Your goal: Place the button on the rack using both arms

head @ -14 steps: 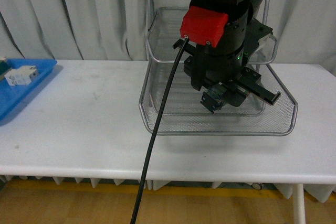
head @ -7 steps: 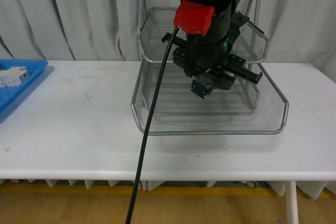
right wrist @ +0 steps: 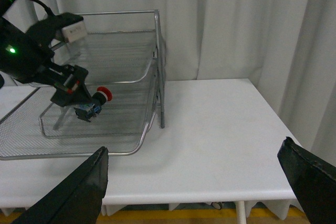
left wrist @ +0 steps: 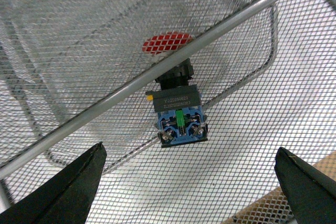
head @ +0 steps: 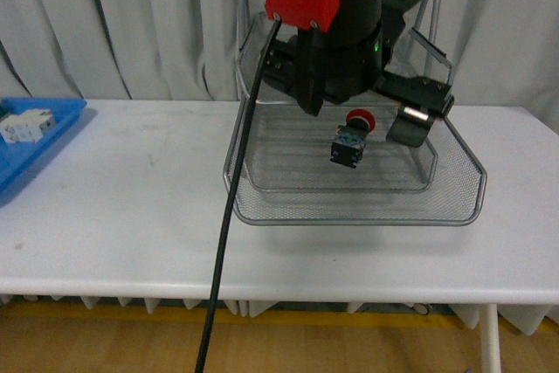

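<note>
Left wrist: the left claw (left wrist: 191, 184) is gaping wide, gripping nothing, the button (left wrist: 177, 111) lying between its tips on the mesh of the rack (left wrist: 157, 73). Front: the button is sitting just below that claw, lowest tier. Right wrist: the right claw (right wrist: 194, 187) is spreading empty, well apart.

In the front view, the left arm (head: 345, 41) covers the middle of the upper tiers of the rack (head: 367, 220), and the blue tray (head: 35, 159) is cut off by the left picture edge. In the left wrist view, a rack frame tube crosses the button (left wrist: 176, 103) and hides part of its red cap; the print on its body label is too small to read
</note>
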Motion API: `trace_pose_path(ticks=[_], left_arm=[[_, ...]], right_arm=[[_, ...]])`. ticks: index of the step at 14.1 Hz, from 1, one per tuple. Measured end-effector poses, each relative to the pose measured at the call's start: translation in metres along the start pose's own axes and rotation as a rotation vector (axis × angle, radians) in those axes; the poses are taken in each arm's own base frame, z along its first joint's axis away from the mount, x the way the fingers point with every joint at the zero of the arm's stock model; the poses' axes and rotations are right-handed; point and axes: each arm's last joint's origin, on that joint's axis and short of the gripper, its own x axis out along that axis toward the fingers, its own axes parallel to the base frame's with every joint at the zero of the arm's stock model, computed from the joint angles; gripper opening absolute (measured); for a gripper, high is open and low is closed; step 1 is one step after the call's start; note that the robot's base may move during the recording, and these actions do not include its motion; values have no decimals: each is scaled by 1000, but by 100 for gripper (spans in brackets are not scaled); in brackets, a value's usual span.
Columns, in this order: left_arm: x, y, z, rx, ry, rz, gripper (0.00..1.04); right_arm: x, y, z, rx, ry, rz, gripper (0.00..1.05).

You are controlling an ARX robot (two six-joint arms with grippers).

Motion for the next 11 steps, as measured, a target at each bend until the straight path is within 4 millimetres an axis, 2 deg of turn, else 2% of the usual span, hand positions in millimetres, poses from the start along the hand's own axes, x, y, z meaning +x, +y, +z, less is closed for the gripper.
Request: trace_pose_path(ticks=[2,4,7,9,10,11], left_arm=[[-35,3,-7,-5,-53,-7,98],[-67,6,-24,-16,-143,3,98],[-139,22,-61,-56,-301,49,98],[-184,41,-95,-112,-365,121,98],[-202,55,-120,-226,-562,312,89],[-216,68,-146,-314,-691,425,78]], right_arm=[[0,0,0,0,0,0,98],[0,0,0,0,0,0,98],[0,0,0,0,0,0,98],[0,0,0,0,0,0,98],[0,0,0,0,0,1,98],[0,0,0,0,0,1,98]])
